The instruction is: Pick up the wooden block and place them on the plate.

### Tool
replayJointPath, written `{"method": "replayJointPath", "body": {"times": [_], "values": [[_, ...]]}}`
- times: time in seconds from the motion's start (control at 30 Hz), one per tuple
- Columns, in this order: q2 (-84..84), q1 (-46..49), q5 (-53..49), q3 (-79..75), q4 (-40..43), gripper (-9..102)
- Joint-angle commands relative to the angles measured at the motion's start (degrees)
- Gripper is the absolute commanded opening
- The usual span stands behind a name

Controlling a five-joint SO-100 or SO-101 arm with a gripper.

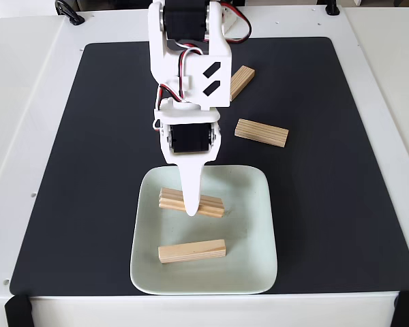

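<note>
Right now your gripper [191, 210] hangs over the far half of the plate [259, 225], its white finger pointing down at a slant and its tip sitting in front of a wooden block [211, 205] that lies crosswise on the dish. From this fixed view you see a single tapered finger, so you cannot tell whether the pincer is released or clenched on that block, nor whether the tip is touching the wood or just above it.

A second block [191, 251] lies on the near half of the same plate, roughly parallel to the first and well apart from the finger. The plate itself sits at the near edge of the black mat [68, 170], slightly left of the mat's centre line.

Two more blocks rest on the mat beyond the plate. One [261, 131] lies to the right of the arm, angled a little, apart from the plate's far rim. The other [242, 82] lies farther away, tilted diagonally and partly hidden behind the arm's white bracket [191, 61].

The mat covers a white table [27, 102].
</note>
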Motion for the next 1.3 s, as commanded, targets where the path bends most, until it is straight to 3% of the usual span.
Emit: {"method": "replayJointPath", "body": {"times": [0.0,0.73,0.97,1.27], "values": [[-0.09,0.62,0.26,-4.48,0.09,-1],[-4.48,1.14,4.83,-21.53,-0.18,-1],[-6.06,0.18,5.45,-22.50,-6.77,-1],[-7.73,-0.53,5.45,-23.03,-6.94,-1]]}}
